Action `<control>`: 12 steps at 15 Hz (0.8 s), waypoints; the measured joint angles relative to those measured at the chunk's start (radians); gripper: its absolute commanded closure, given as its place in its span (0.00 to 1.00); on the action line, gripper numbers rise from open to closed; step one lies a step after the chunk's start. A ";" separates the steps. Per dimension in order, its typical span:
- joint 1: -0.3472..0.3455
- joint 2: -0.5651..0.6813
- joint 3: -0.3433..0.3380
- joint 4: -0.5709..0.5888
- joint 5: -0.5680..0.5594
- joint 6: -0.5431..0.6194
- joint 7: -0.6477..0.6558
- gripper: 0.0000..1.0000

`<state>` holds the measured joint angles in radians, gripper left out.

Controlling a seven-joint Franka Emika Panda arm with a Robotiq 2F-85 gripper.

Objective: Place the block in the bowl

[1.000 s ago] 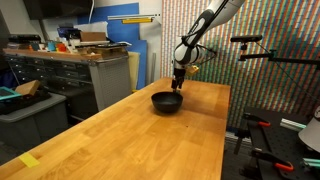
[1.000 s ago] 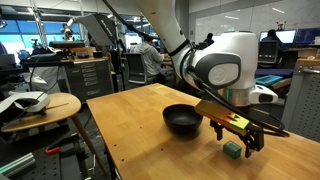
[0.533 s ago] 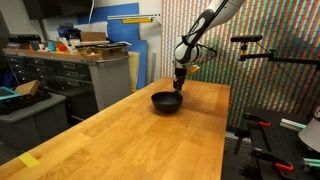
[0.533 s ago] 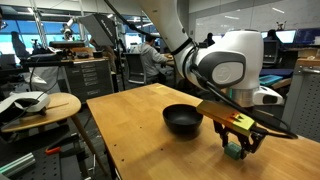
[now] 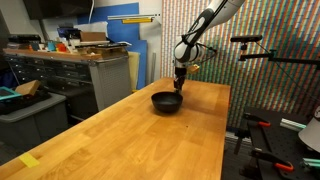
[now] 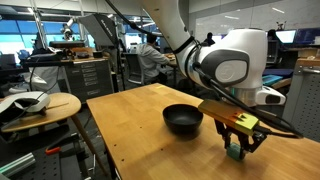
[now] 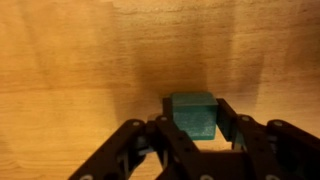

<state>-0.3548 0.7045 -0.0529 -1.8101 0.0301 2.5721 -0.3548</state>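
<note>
Since a second ago you have brought the gripper [image 6: 240,148] down from just above the teal block [image 6: 235,152], so its fingers now reach to the tabletop on either side of the block.

Going left to right in an exterior view, a round side table [image 6: 62,103] stands off the left edge of the wooden table [image 6: 130,128]. Next comes the black bowl [image 6: 183,120], upright on the wood, and near its right side is the block, resting on the table and apart from the bowl. The arm's large white joint [image 6: 238,66] hangs above the two.

In an exterior view from farther off, a strip of yellow tape [image 5: 30,160] lies on the near left corner of the table [image 5: 120,140]. A grey cabinet with drawers [image 5: 70,75] stands behind it on the left. The bowl [image 5: 166,101] sits toward the far end, with your gripper [image 5: 178,90] lowered just beside its right rim. The block cannot be made out from there.

In the wrist view, the left finger [image 7: 152,140] lies close against the block [image 7: 192,112], which sits squarely between the two dark fingers, and the right finger [image 7: 243,133] flanks its other face. The jaws are drawn in close around the block, but you cannot tell from these pictures whether the pads are pressing on it or only beside it. The block is still flat on the wood.
</note>
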 measured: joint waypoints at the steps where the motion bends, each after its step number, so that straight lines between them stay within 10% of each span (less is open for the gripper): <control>1: 0.000 0.000 0.000 0.003 0.000 -0.003 0.000 0.79; 12: 0.057 -0.125 0.013 -0.008 0.000 -0.109 0.022 0.79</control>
<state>-0.2980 0.5792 -0.0402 -1.8176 0.0301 2.4633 -0.3331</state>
